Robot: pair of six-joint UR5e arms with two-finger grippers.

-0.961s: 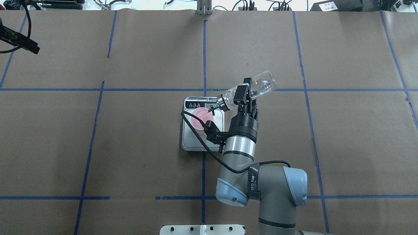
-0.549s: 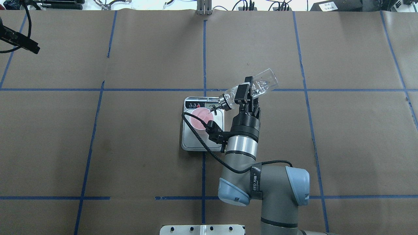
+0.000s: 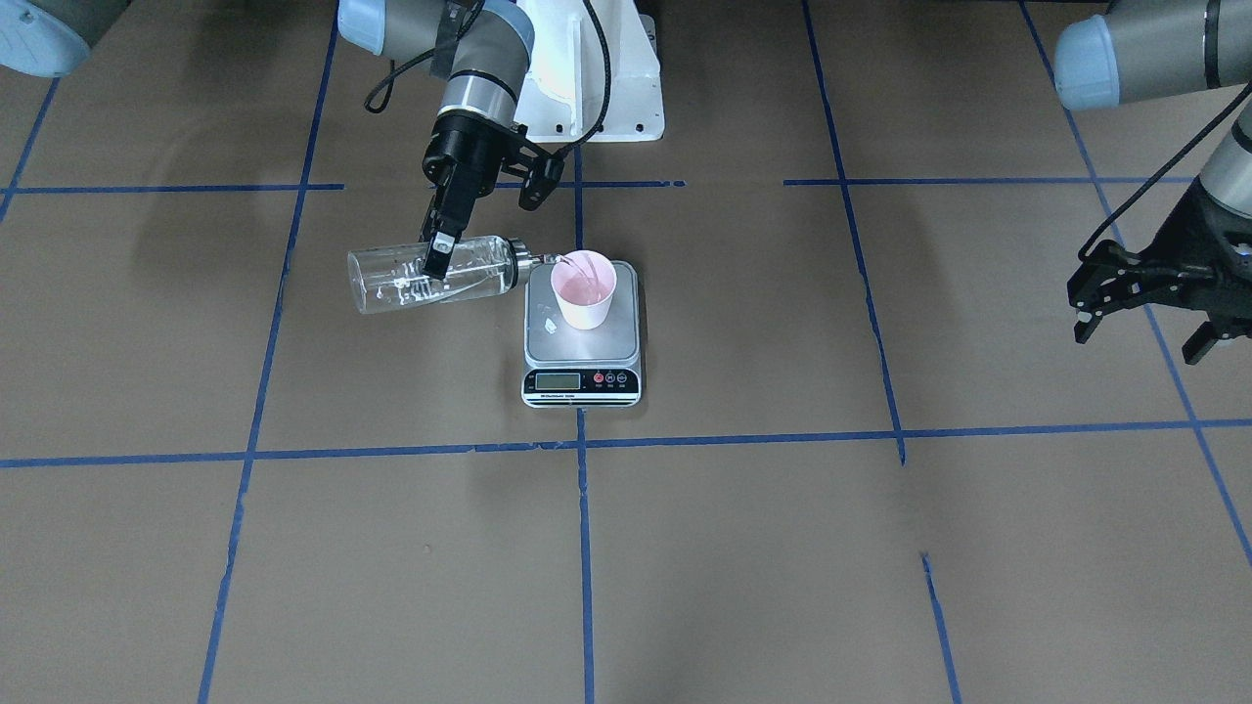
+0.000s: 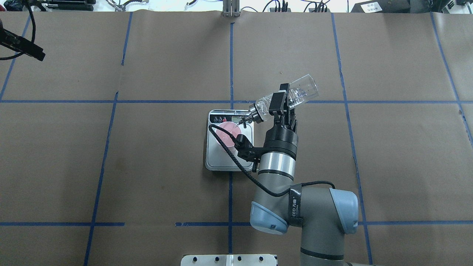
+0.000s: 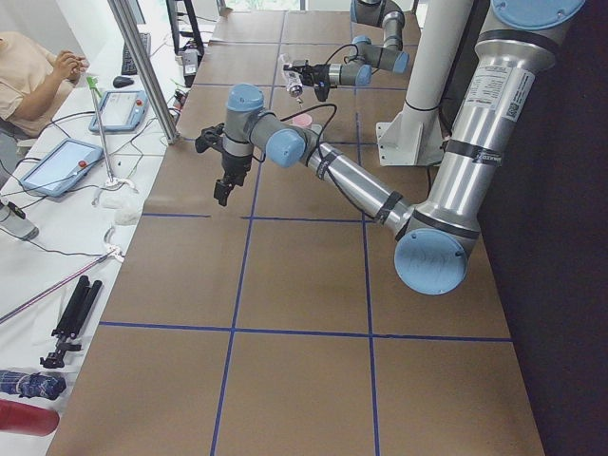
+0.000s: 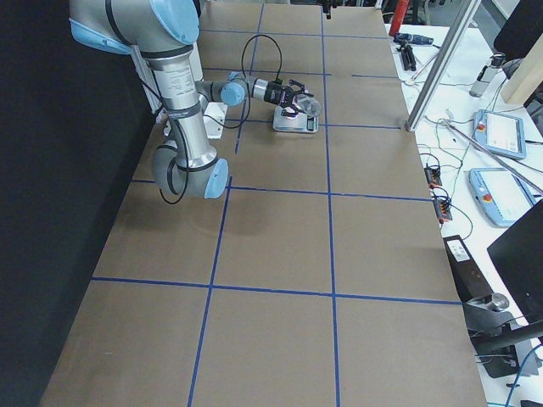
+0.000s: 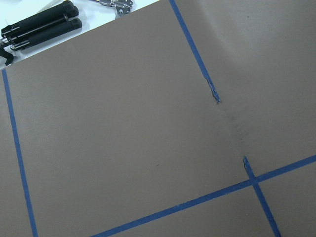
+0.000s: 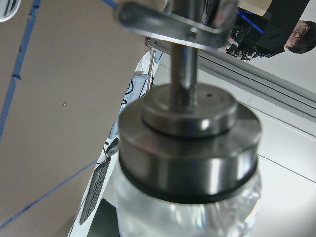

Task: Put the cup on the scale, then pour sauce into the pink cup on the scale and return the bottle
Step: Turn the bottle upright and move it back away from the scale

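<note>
The pink cup stands on the scale mid-table. My right gripper is shut on the clear glass bottle. The bottle lies nearly level, with its metal spout at the cup's rim. Clear sauce with bubbles lies along the bottle's lower side. The right wrist view shows the metal collar close up. My left gripper is open and empty, held above the table far off to my left.
The table is covered in brown paper with blue tape lines. The white robot base plate sits at my edge. Tablets and cables lie on the operators' bench beyond the table, where a person sits.
My right arm has risen slightly with the bottle. The spout has stayed at the cup's rim.
</note>
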